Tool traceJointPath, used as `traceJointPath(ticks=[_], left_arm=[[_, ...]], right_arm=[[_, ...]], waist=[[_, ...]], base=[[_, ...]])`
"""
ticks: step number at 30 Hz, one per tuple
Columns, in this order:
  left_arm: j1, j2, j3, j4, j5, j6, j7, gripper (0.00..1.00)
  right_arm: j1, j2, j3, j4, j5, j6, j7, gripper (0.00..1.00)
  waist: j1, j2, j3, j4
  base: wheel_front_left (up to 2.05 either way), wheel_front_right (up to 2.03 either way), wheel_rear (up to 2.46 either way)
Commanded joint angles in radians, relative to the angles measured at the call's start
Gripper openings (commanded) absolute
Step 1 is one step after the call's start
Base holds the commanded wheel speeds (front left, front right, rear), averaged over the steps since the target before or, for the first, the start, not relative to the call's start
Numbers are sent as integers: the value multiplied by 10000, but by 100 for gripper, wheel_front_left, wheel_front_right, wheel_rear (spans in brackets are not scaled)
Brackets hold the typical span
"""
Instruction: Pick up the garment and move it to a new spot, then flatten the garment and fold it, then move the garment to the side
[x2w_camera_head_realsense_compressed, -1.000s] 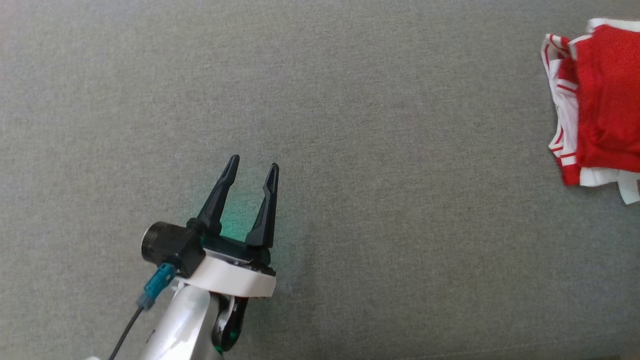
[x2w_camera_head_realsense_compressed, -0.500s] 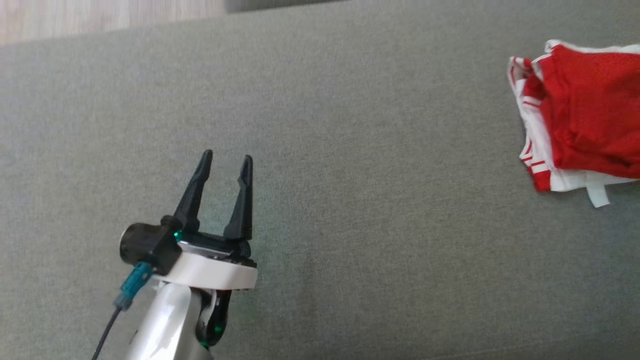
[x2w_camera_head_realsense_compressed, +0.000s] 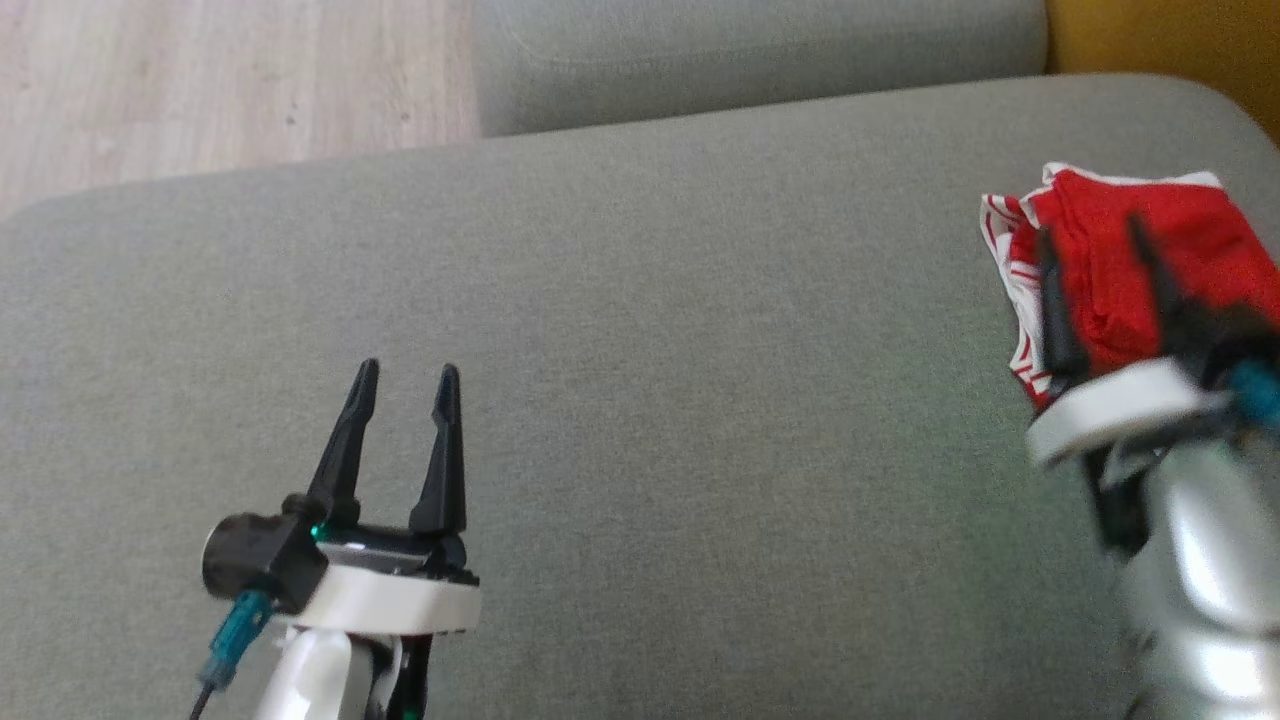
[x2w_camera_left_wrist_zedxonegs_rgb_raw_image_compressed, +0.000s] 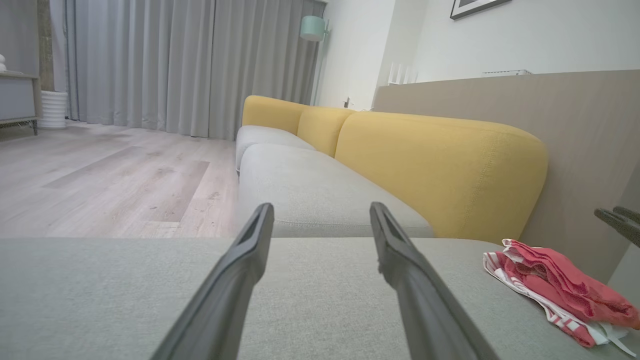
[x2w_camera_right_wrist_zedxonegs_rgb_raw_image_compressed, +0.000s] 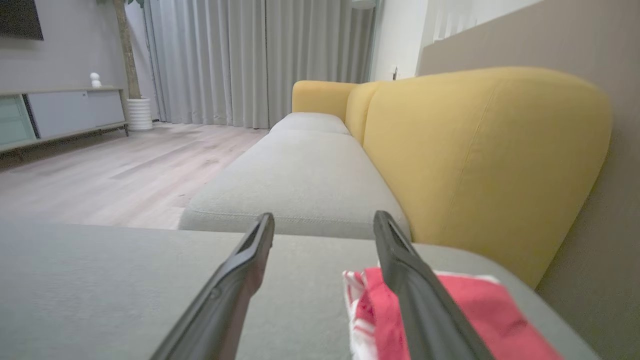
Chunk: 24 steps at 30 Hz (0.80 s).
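My left gripper (x2w_camera_head_realsense_compressed: 408, 368): fingers apart, holding nothing, over the near left part of the grey cushion (x2w_camera_head_realsense_compressed: 700, 300).
My right gripper (x2w_camera_head_realsense_compressed: 1085, 228): fingers apart too, holding nothing, right by the garment at the cushion's right edge.
Garment (x2w_camera_head_realsense_compressed: 1200, 240): a red and white packet, folded up at the far right corner of the cushion, close to the yellow backrest (x2w_camera_right_wrist_zedxonegs_rgb_raw_image_compressed: 475, 150).
First worry: I think I might pinch only the top layer, because the cloth lies in many folds. Then the rest would hang, drag or slip out.
Second worry: the packet sits near the cushion's right edge. A bump from my fingers could push it off the side.
Third worry: the cushion is soft. If I go down too hard, my fingers could dig in and grab it too.
Hard to see: my right gripper is blurry in the head view, so I cannot tell if its fingers touch the cloth or hang above it.
Cut off: in the right wrist view the garment runs out of the bottom of the picture.
Hidden: the folds hide what kind of garment it is and where its ends are.
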<state>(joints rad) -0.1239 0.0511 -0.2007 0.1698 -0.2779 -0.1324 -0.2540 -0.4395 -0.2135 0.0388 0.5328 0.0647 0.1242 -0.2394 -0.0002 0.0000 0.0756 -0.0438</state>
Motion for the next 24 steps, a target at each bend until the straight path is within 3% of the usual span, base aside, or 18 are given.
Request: traceJointPath(ticks=[1, 4, 8, 14, 24], left_arm=[[-109, 30, 459, -408, 143, 17, -78, 100], [155, 11, 536, -436, 165, 17, -78, 100], [451, -3, 528, -310, 14, 18, -78, 100], [679, -6, 598, -164, -168, 22, -78, 100], [750, -8, 570, -188, -406, 20, -78, 100]], right_arm=[[262, 387, 26, -536, 92, 65, -150, 100], [1287, 1089, -51, -993, -107, 65, -193, 100], [2462, 1484, -291, -1504, -475, 65, -217, 100], [3302, 1621, -356, -2001, -747, 65, -221, 100], [3395, 1631, -243, -2385, -663, 65, -222, 100]], waist=[[2, 0, -214, 118], [2, 0, -381, 176], [2, 0, -531, 286], [2, 0, -588, 311], [2, 0, -609, 352]], base=[[0, 0, 0], [0, 0, 0], [0, 0, 0], [0, 0, 0], [0, 0, 0]])
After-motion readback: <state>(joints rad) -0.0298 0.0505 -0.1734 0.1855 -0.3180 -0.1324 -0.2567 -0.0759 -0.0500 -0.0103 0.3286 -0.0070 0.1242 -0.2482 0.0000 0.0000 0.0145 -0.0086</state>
